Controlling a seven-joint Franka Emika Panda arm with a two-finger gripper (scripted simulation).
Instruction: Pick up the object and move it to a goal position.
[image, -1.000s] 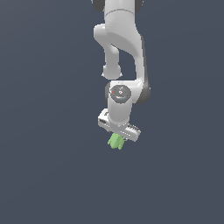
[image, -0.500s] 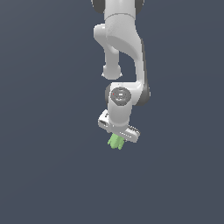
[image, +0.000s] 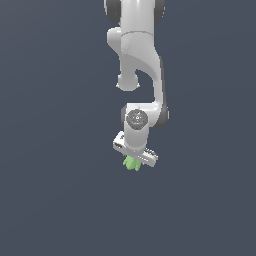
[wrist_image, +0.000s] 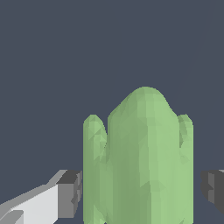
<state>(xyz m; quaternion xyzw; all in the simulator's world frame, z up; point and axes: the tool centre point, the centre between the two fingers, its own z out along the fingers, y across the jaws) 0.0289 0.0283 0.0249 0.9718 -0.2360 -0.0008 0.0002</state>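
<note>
Plain dark grey-blue filled both views, with no counter edge or wall discernible. The white arm (image: 140, 65) reached down, and just beneath it the hand (image: 134, 161) was open around the light-green object (image: 132, 163), dark fingertips (wrist_image: 70, 192) flanking it

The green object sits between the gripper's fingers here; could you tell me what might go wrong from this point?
1. The wrist view shows both fingers close beside the green object but not yet gripping it, so the grip may be one-sided and it could slip.
2. Its lumpy, ridged sides give uneven contact, so it might twist under the gripper.
</note>
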